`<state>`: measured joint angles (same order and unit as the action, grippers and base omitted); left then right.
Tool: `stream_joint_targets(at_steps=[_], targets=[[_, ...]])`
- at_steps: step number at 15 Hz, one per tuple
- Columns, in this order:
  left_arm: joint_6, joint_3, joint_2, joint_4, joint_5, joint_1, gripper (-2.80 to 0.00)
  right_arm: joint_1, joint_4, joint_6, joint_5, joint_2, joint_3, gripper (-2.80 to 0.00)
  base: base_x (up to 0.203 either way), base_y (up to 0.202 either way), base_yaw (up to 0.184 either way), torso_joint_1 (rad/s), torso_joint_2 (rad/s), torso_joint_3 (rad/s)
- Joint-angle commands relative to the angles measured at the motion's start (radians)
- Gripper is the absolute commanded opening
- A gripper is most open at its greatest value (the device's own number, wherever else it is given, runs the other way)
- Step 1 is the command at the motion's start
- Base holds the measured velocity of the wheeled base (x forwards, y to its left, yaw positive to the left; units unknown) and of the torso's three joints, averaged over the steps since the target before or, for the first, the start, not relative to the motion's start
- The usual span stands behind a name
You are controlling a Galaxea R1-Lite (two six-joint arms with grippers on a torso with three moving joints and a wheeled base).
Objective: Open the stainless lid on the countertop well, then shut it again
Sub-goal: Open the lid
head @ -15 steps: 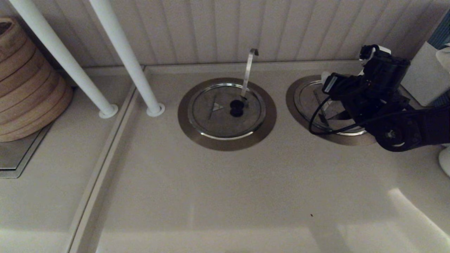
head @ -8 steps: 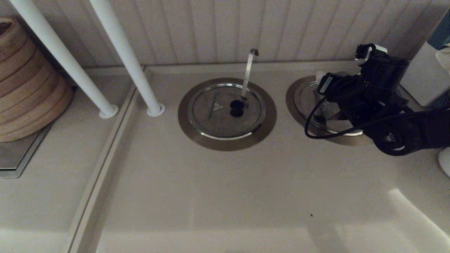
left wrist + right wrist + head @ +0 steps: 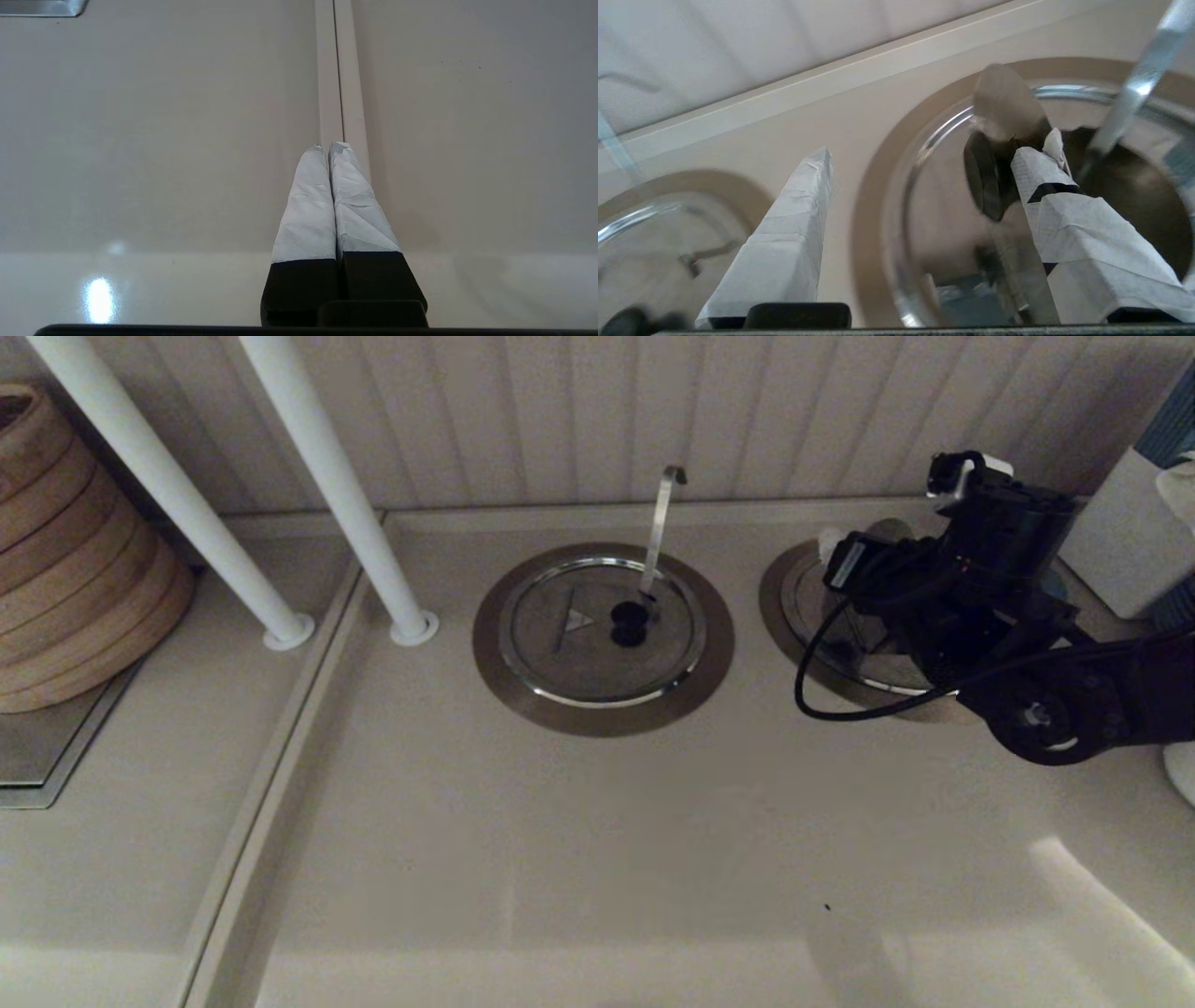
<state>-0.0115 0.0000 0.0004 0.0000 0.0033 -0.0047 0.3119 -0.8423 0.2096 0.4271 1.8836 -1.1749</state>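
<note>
The stainless lid (image 3: pixel 822 616) lies over the countertop well at the right, inside its dull collar (image 3: pixel 775 588); my right arm covers most of it. My right gripper (image 3: pixel 854 555) is low over it and open. In the right wrist view the right gripper (image 3: pixel 924 156) has its fingers spread wide, and one taped finger (image 3: pixel 1036 172) presses against the side of the black knob (image 3: pixel 985 179). The lid (image 3: pixel 943 210) looks tipped or shifted, with a dark opening (image 3: pixel 1134 210) showing beyond the knob. The slanting lid handle (image 3: pixel 1139 84) rises there. My left gripper (image 3: pixel 329 147) is shut over bare counter.
The twin lid (image 3: pixel 588 635) with its upright hooked handle (image 3: pixel 661 523) sits mid-counter. Two white poles (image 3: pixel 345 504) stand at the left, a stack of woven baskets (image 3: pixel 75 551) at the far left, a white box (image 3: pixel 1120 541) at the far right. The wall is close behind.
My right gripper has moved left and slightly toward the wall over the right well. The lid's shiny front edge has stayed where it was.
</note>
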Motion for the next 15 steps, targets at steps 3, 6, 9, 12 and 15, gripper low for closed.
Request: stream_joint_targets(at_steps=[3, 6, 9, 12, 15], targets=[[-0.001, 0.0, 0.001, 0.0, 0.001, 0.0, -2.8, 0.039, -0.012, -0.001, 0.004, -0.019, 0.024, 0.0, 0.0, 0.0, 0.0, 0.0, 0.0, 0.0], [-0.001, 0.0, 0.001, 0.0, 0.001, 0.0, -2.8, 0.068, -0.014, -0.001, 0.004, -0.033, 0.045, 0.0, 0.0, 0.0, 0.0, 0.0, 0.0, 0.0], [-0.001, 0.0, 0.001, 0.0, 0.0, 0.0, -2.8, 0.1, -0.014, -0.001, 0.004, -0.062, 0.063, 0.0, 0.0, 0.0, 0.0, 0.0, 0.0, 0.0], [-0.001, 0.0, 0.001, 0.0, 0.0, 0.0, -2.8, 0.151, -0.012, -0.001, 0.004, -0.106, 0.089, 0.0, 0.0, 0.0, 0.0, 0.0, 0.0, 0.0], [-0.001, 0.0, 0.001, 0.0, 0.0, 0.0, -2.8, 0.212, -0.005, -0.005, 0.004, -0.178, 0.116, 0.0, 0.0, 0.0, 0.0, 0.0, 0.0, 0.0]])
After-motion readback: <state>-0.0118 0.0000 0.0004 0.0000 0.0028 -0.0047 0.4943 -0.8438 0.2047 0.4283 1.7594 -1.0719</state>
